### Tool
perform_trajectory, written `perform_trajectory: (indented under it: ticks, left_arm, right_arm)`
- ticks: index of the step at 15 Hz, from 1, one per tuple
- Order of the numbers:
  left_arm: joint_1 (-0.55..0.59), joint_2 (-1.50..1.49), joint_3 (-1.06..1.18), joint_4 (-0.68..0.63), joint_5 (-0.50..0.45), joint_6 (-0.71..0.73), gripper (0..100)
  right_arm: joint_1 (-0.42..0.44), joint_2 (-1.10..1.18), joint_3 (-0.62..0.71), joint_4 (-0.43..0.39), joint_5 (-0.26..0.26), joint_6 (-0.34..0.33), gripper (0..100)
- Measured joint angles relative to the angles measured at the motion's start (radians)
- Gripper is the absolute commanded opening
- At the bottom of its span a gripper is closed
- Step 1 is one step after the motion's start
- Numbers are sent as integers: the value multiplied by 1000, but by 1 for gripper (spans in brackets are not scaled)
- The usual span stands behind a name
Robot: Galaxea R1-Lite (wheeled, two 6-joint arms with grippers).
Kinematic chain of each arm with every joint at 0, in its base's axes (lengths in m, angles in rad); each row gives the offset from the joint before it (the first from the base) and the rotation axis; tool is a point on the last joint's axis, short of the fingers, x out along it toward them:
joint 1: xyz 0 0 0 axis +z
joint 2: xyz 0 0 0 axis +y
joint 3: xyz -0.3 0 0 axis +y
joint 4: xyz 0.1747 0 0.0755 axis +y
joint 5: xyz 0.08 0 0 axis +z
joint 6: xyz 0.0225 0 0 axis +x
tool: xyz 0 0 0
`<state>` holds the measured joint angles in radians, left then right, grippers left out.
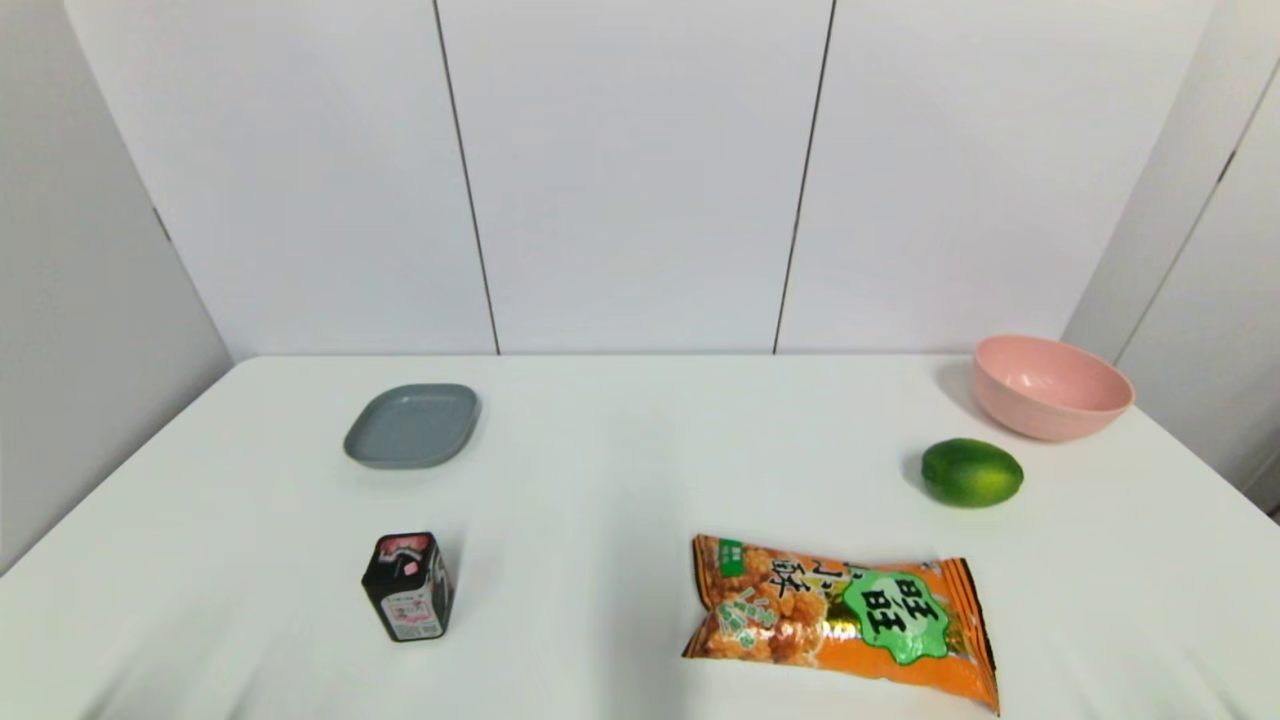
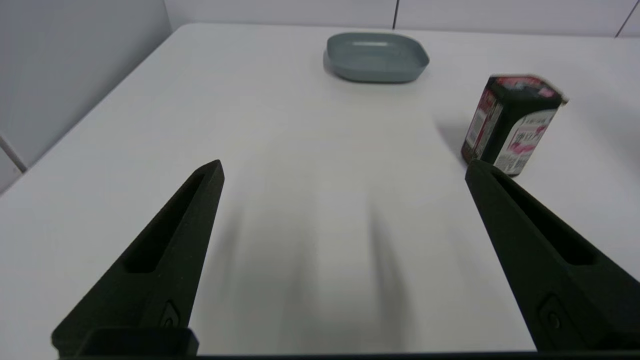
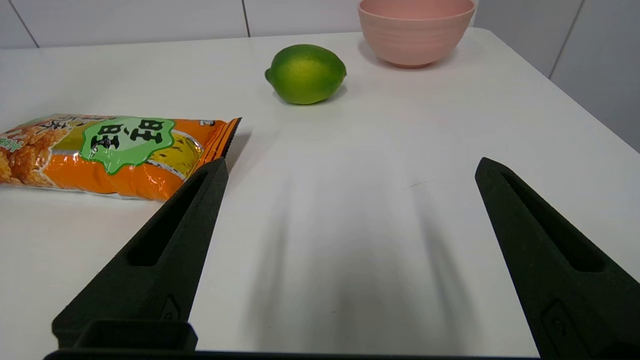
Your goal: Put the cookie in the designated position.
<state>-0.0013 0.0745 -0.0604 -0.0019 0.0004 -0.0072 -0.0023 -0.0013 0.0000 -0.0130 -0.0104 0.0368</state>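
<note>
Neither of our arms shows up in the head view, so both are pulled back off the near edge of the table (image 1: 620, 440). Our left gripper (image 2: 344, 167) hangs low over the near left part of the table with its two black fingers (image 2: 165, 260) spread wide and nothing between them. Same deal on the other side: our right gripper (image 3: 350, 165) sits low over the near right part of the table, fingers (image 3: 160, 255) wide apart, holding nothing. Both point toward the far edge, tips angled slightly down, and both cast soft shadows on the surface right under them.
</note>
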Motion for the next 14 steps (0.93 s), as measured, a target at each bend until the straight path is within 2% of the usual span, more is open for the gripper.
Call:
perform_trajectory:
  ticks: [2, 5, 9, 11, 14]
  left_arm:
    - [0, 103, -84, -16, -25, 19, 100]
    - [0, 323, -203, -109, -91, 91, 100]
    - [-32, 666, -358, -278, -213, 286, 100]
    - [-123, 839, -464, -307, -280, 398, 100]
    - [-353, 1094, -648, -287, -327, 496, 100]
  right_arm:
    - [0, 0, 0, 0, 0, 0, 100]
    - [0, 0, 0, 0, 0, 0, 100]
    - [1, 0, 0, 0, 0, 0, 100]
    - [1, 0, 0, 0, 0, 0, 100]
    - [0, 0, 0, 0, 0, 0, 100]
